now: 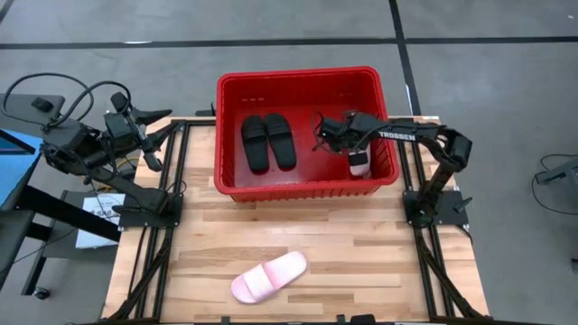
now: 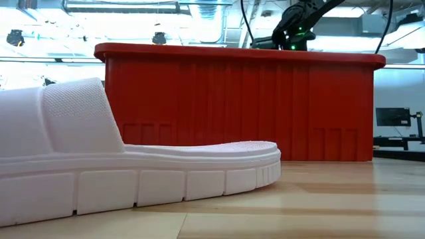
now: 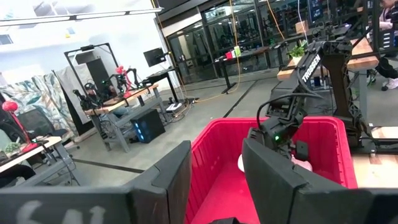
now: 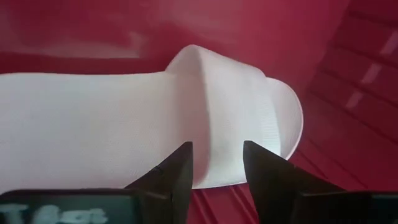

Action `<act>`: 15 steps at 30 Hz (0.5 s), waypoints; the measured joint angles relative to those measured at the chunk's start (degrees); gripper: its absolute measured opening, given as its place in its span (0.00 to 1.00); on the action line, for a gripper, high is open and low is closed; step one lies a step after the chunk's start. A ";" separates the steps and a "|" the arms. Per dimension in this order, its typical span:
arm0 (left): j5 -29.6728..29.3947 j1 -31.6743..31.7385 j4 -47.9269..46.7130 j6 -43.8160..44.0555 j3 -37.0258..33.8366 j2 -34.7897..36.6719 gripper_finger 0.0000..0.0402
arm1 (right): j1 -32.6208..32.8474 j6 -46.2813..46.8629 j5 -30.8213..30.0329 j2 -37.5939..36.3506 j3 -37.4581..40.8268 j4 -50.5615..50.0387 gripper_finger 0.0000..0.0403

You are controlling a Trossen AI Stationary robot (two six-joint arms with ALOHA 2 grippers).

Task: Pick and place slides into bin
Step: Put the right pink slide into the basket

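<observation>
The red bin stands at the table's far middle. Two black slides lie side by side on its base, left of centre. My right gripper is open inside the bin's right part, pointing down over the strap of a pale pink slide that lies on the bin's base. A second pale pink slide lies sole down on the table near the front edge, and fills the low view. My left gripper is open and empty, off the table's far left. My right gripper is open, its fingertips standing over the pink slide's strap near its outer edge, from above. I cannot tell whether they touch it. The slide lies flat on the bin's base, strap up.
The bin's tall walls enclose the right gripper on the right and near sides. Black frame rails run along the table's left and right. Bare wooden table lies between the bin and the front edge.
</observation>
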State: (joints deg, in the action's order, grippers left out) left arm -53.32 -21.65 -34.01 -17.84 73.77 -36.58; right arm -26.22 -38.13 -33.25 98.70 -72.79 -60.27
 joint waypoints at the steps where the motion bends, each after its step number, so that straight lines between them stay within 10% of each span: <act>1: 0.00 -0.01 0.02 0.00 0.00 -0.01 0.34 | -0.39 0.00 0.00 0.00 0.00 0.45 0.33; 15: 0.00 0.00 -0.01 0.01 0.01 0.00 0.34 | -3.91 -4.36 2.04 0.00 -0.02 3.97 0.32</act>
State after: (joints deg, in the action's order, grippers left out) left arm -53.32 -21.65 -34.02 -17.82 73.78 -36.58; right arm -30.13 -42.49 -31.22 98.70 -72.82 -56.30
